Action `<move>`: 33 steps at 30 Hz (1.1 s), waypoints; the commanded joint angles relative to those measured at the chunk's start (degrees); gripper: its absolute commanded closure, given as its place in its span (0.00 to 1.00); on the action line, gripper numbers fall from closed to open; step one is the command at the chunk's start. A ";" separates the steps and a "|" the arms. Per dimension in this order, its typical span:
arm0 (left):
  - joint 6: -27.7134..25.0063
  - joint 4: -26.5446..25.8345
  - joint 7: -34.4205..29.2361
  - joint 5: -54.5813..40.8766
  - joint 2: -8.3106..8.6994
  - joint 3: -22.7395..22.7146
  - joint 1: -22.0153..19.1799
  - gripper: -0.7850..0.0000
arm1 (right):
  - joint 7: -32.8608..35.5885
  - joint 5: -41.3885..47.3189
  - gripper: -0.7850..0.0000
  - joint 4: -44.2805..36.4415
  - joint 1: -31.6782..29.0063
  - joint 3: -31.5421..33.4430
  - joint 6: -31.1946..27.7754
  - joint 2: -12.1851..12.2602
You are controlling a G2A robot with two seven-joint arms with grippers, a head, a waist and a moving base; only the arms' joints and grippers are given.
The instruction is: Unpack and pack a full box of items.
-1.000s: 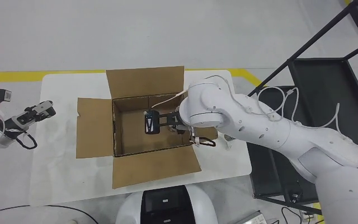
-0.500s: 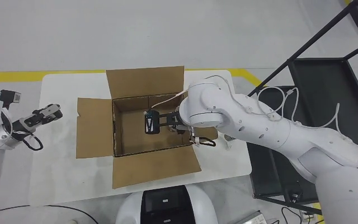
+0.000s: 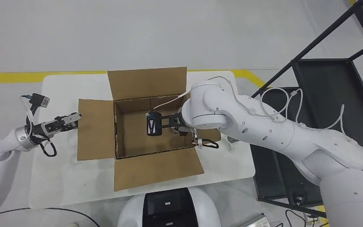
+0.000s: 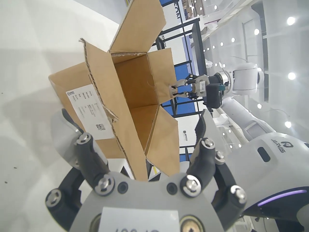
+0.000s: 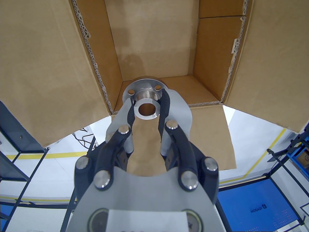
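While over the box (image 3: pixel 148 85), right fingers (image 5: pixel 164 108) tight on 1 flange (image 5: pixel 145 94); left fingers (image 4: pixel 204 131) spread, empty.

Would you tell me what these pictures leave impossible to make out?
Right wrist view: sides of the metal flange sit behind the jaws.
Top view: the right arm covers the flange and some cardboard box floor.
Left wrist view: the box label print is too small to read.
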 commanded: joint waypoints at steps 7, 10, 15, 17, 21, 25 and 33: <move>1.90 1.18 -1.90 0.56 -0.31 2.14 -1.94 1.00 | 0.00 0.00 1.00 0.00 0.00 0.00 0.00 0.00; 1.73 1.53 -1.73 0.62 -0.27 2.24 -2.10 1.00 | 0.00 0.00 1.00 0.00 0.00 0.00 0.00 0.00; 1.45 2.21 -1.44 1.22 0.06 1.56 -1.92 1.00 | 0.00 0.00 1.00 0.00 0.00 0.00 0.00 0.00; 1.15 2.55 -1.15 1.91 0.29 1.00 -1.67 1.00 | 0.00 0.00 1.00 0.00 0.00 0.00 0.00 0.00; 0.81 3.32 -0.81 2.21 0.84 -0.57 -0.94 1.00 | 0.00 0.00 1.00 0.00 0.00 0.00 0.00 0.00; 1.27 3.65 -1.27 2.10 1.81 -3.51 -0.05 1.00 | 0.00 0.00 1.00 0.00 0.00 0.00 0.00 0.00; 0.77 4.43 -0.74 3.53 3.47 -8.82 2.49 0.00 | 0.00 0.00 1.00 0.00 0.00 0.00 0.00 0.00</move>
